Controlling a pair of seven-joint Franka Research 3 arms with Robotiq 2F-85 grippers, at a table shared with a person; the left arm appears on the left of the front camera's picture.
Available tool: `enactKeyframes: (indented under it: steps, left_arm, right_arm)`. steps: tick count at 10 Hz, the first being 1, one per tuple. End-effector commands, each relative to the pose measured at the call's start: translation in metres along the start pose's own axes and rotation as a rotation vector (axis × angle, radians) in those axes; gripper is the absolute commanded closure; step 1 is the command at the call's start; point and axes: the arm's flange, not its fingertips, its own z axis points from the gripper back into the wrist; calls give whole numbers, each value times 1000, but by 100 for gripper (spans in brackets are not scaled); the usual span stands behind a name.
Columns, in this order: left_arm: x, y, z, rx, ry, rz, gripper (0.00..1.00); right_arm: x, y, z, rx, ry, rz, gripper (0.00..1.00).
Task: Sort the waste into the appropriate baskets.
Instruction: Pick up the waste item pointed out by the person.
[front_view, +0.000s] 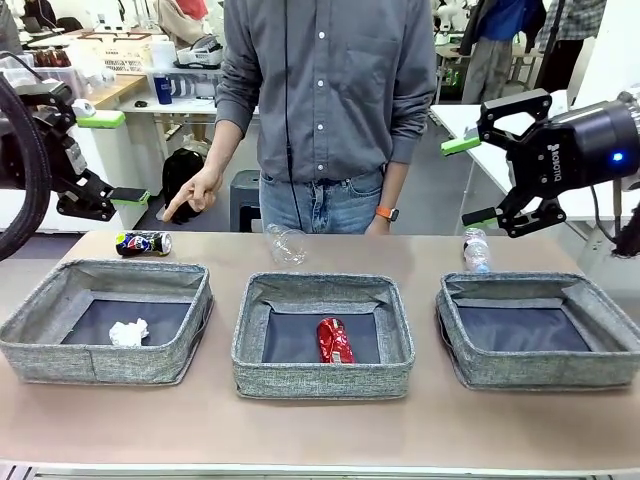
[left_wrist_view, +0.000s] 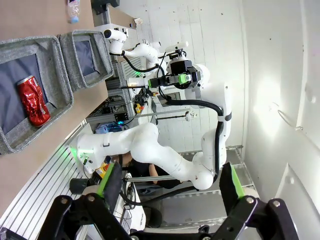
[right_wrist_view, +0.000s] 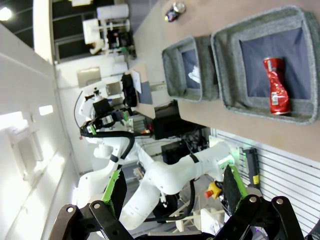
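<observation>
I see crumpled paper ball (front_view: 128, 333) in L basket (front_view: 40, 350), crushed red can (front_view: 335, 341) flat in mid basket (front_view: 320, 380); dark can (front_view: 143, 243), clear cup (front_view: 287, 244), water bottle (front_view: 476, 250) just behind L, mid, R basket (front_view: 540, 372) resp.

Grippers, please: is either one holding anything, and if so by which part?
Nothing is held; left gripper and right gripper are both open and empty.

The right gripper (front_view: 470, 182) has the word ROBOTIQ in white letters on its black side. The print on the can (front_view: 143, 243) and the bottle (front_view: 476, 250) is too small to read.
</observation>
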Motion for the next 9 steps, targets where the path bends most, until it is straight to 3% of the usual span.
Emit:
enactKeyframes:
  steps: [1,2,3,4,5,6,7,8,9]
  left_arm:
    - [0,0,0,0,0,0,0]
    - [17,3,-2,120,172,-47,0]
    - [34,10,6,235,434,-193,0]
    - [51,18,15,265,666,-359,0]
    - [69,22,31,238,647,-534,0]
    - [86,24,44,296,571,-627,0]
    - [100,26,46,463,515,-694,0]
    - [111,30,38,793,480,-762,0]
    - [118,35,26,1038,512,-818,0]
  right_arm:
    - [2,1,-3,30,2,20,0]
    - [2,1,-3,30,2,20,0]
    - [2,1,-3,30,2,20,0]
    - [2,1,-3,30,2,20,0]
    - [2,1,-3,30,2,20,0]
    - [2,1,-3,30,2,20,0]
    - [2,1,-3,30,2,20,0]
    - [2,1,-3,30,2,20,0]
    - [2,1,-3,30,2,20,0]
